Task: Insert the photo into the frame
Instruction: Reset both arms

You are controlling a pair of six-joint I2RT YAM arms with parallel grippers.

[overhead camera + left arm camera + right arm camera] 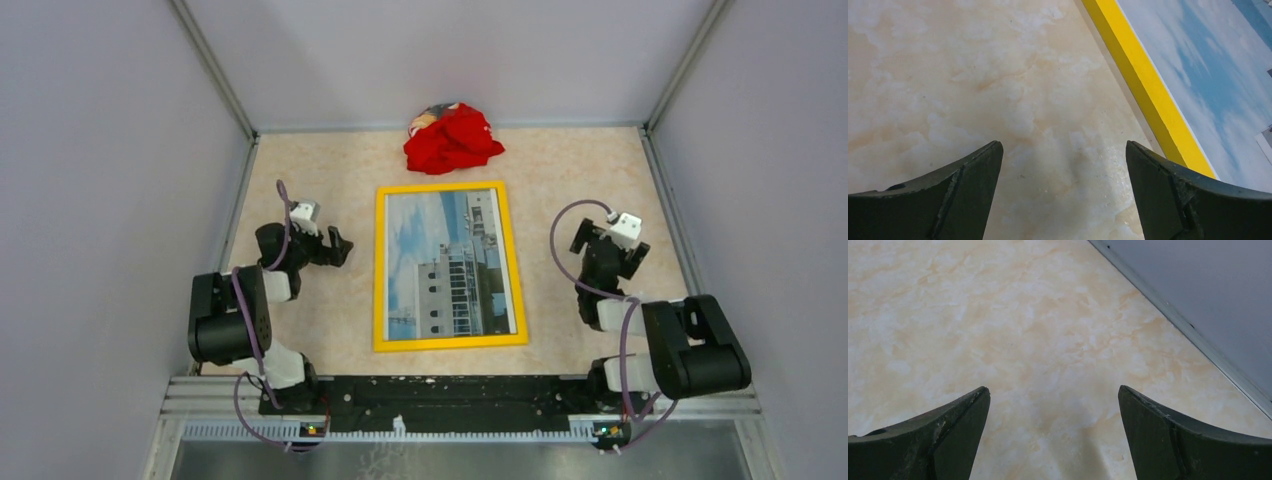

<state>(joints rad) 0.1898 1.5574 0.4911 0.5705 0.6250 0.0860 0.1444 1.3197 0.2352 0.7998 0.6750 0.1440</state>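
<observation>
The yellow frame [379, 270] lies flat in the middle of the table, front side up. The photo [450, 262] of a white building against blue sky sits inside it. In the left wrist view the frame's yellow bar [1143, 80] and the photo's sky [1208, 65] fill the upper right. My left gripper [340, 246] is open and empty, just left of the frame; its fingers [963, 195] hang over bare table. My right gripper [637, 257] is open and empty, to the right of the frame, its fingers [1168, 435] over bare table.
A crumpled red cloth [452, 138] lies at the back of the table, just beyond the frame's far edge. Grey walls enclose the table on three sides; the right wall's base [1193, 335] shows in the right wrist view.
</observation>
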